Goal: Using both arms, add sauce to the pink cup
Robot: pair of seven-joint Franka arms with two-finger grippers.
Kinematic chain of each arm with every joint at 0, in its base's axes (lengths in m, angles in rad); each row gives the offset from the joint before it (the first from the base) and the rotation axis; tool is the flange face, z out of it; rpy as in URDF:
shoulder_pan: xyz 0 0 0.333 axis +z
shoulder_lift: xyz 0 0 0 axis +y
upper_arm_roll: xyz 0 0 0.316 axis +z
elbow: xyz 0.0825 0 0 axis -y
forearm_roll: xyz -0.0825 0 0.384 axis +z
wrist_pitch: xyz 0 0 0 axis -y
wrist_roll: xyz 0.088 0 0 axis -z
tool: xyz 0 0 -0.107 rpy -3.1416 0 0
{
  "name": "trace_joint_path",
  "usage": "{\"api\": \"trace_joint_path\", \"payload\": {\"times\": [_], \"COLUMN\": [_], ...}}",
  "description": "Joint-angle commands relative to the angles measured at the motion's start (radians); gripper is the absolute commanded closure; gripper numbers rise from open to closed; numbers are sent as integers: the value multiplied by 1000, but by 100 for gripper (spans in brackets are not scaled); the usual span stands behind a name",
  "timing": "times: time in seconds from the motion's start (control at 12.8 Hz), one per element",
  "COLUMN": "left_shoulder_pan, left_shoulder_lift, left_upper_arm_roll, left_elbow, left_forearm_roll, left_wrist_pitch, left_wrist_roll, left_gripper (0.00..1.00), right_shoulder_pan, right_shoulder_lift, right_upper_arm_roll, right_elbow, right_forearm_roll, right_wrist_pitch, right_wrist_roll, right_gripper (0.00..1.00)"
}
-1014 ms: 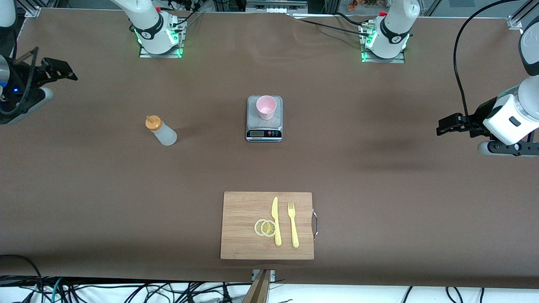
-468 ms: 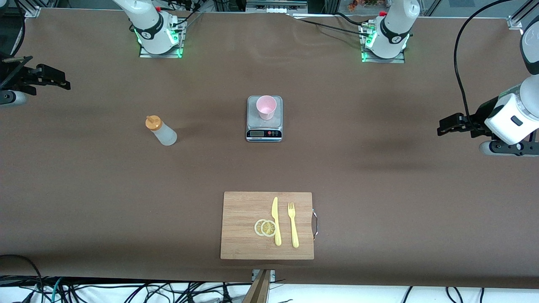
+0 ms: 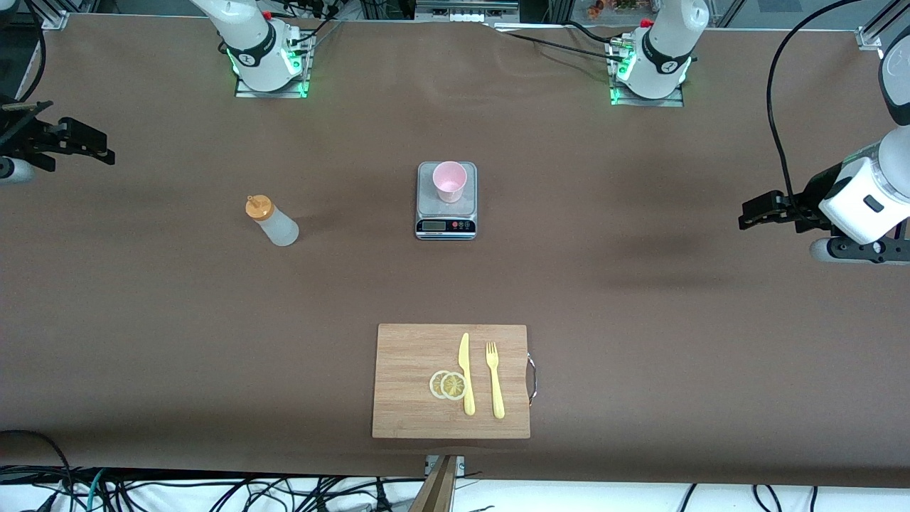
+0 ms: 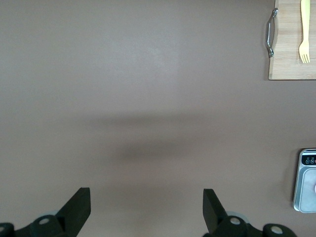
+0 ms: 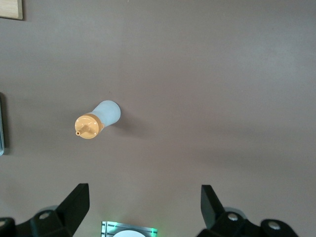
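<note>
Sauce (image 3: 272, 221) upright, toward table's right-arm end | cup (image 3: 449, 181) on scale (image 3: 446, 201), mid-table | right gripper (image 3: 89, 139) released, nearer the sauce | left gripper (image 3: 755, 211) released, waiting at its end

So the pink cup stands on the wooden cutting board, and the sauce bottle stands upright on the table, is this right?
Not quite. The pink cup stands on the grey kitchen scale, not on the cutting board, as the front view shows. The sauce bottle does stand upright on the table.
</note>
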Motion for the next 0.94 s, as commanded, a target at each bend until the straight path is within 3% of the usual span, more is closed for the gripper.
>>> {"api": "trace_joint_path", "payload": {"times": [0.0,0.31,0.86], "left_shoulder_pan": [0,-4,-3], "left_shoulder_lift": [12,14,14], "left_upper_arm_roll": [-1,-1,-1], "left_elbow": [30,32,33], "left_forearm_roll": [6,5,5], "left_wrist_pitch": [-14,-14,-14], "left_wrist_roll": [-11,-11,-11], "left_gripper": [0,0,0], "right_shoulder_pan": [32,53,53], "right_shoulder_lift": [-27,22,43], "right_upper_arm_roll": [-17,-17,-12], "right_elbow": [-17,40,43], "right_forearm_roll": [19,24,27], "right_wrist_pitch": [12,13,27], "right_wrist_roll": [24,18,10], "right_gripper": [0,0,0]}}
